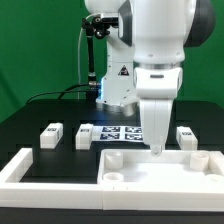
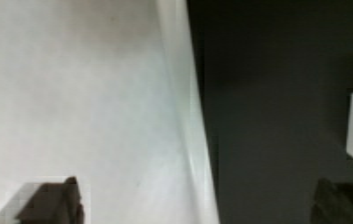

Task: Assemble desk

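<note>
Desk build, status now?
Gripper open, empty, low over the tabletop slab far edge. Slab lies flat, no legs fitted. Four leg blocks loose beyond it. Nothing between gripper and slab.

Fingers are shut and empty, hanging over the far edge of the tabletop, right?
Not shut. The wrist view shows the fingers standing wide apart, so they are open. The rest holds: they are empty and hang over the far edge of the tabletop.
</note>
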`<move>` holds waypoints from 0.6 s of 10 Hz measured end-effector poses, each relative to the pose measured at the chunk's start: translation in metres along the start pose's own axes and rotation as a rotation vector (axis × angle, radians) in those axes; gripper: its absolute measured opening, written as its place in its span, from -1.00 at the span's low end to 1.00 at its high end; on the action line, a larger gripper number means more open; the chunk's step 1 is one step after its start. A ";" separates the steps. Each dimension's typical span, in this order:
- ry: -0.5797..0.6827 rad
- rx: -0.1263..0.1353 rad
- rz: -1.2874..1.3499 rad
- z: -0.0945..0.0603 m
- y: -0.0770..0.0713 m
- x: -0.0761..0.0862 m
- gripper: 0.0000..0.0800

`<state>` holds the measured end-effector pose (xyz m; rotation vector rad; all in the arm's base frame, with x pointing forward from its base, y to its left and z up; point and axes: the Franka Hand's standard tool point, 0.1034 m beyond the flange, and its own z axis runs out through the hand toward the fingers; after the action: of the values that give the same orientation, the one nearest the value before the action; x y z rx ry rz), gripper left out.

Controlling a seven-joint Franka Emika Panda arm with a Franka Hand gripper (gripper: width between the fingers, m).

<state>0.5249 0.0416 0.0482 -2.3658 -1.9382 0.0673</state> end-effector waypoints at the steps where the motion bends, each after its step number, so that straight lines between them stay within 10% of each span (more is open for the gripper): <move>1: -0.003 -0.006 0.102 -0.008 -0.001 0.009 0.62; 6: 0.008 0.008 0.452 -0.019 0.004 0.029 0.62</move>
<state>0.5366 0.0686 0.0671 -2.7404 -1.3577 0.0918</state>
